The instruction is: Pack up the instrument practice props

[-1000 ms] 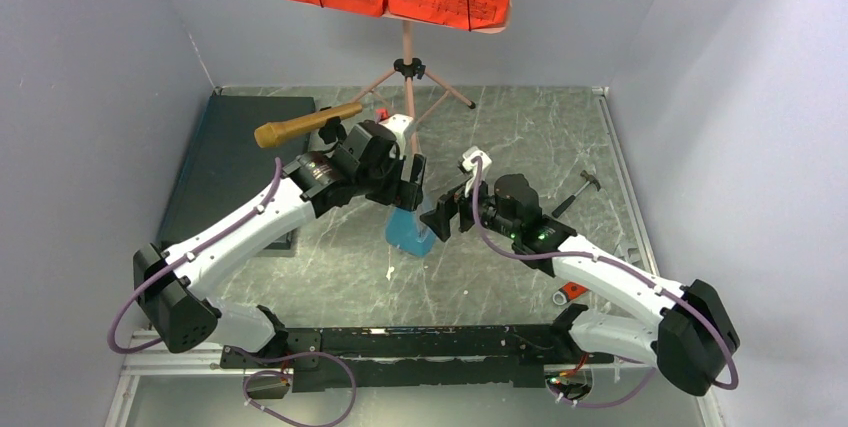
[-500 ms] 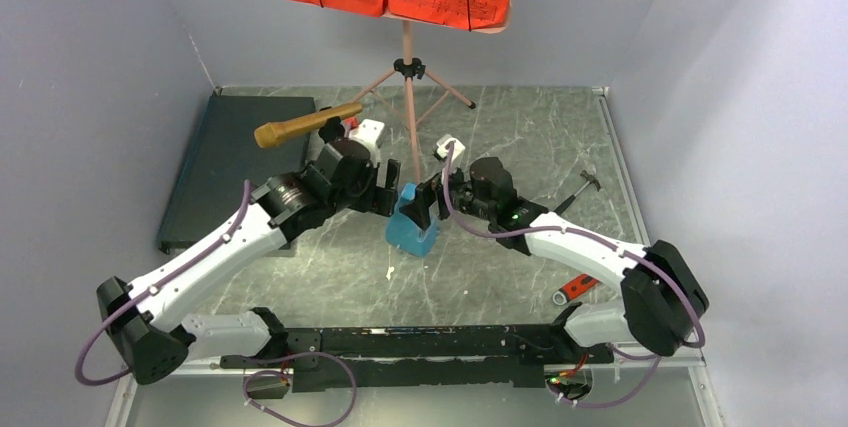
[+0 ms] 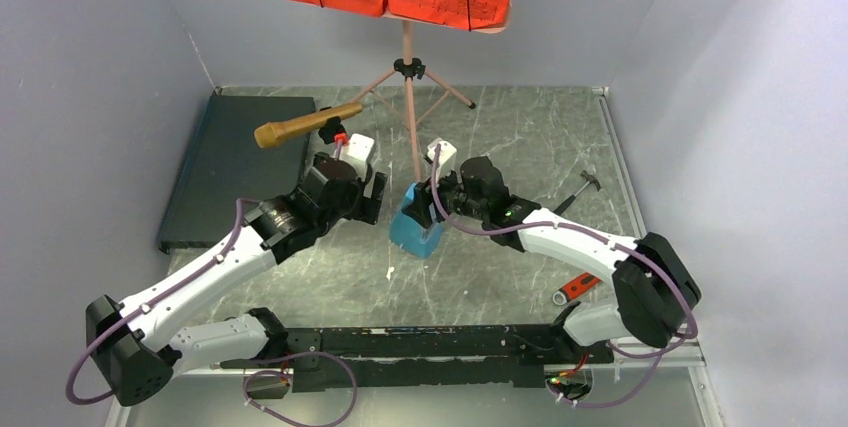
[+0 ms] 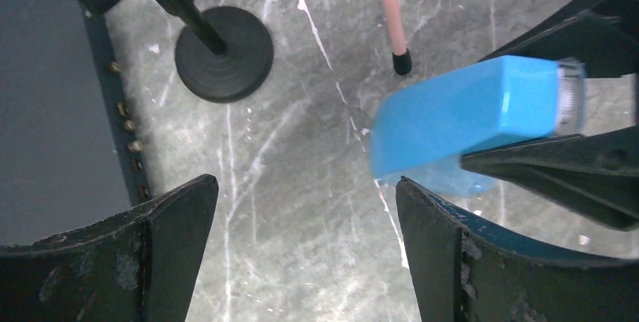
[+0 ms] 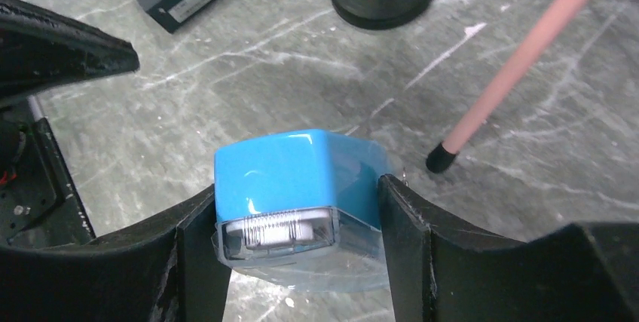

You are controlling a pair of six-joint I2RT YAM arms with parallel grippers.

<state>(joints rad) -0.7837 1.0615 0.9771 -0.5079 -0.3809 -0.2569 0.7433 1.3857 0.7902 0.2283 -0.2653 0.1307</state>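
The right end effector is clamped on the blue metronome, one finger flat against each side. The metronome looks to be sitting on the worktop right between them. The left end effector hangs wide apart and empty, with the metronome just off its right finger. Probably best to squeeze firmly, since the tapered body could squirt out, then lift straight up, minding the pink stand leg nearby.

Bright even light, soft shadows, left wrist view slightly blurred
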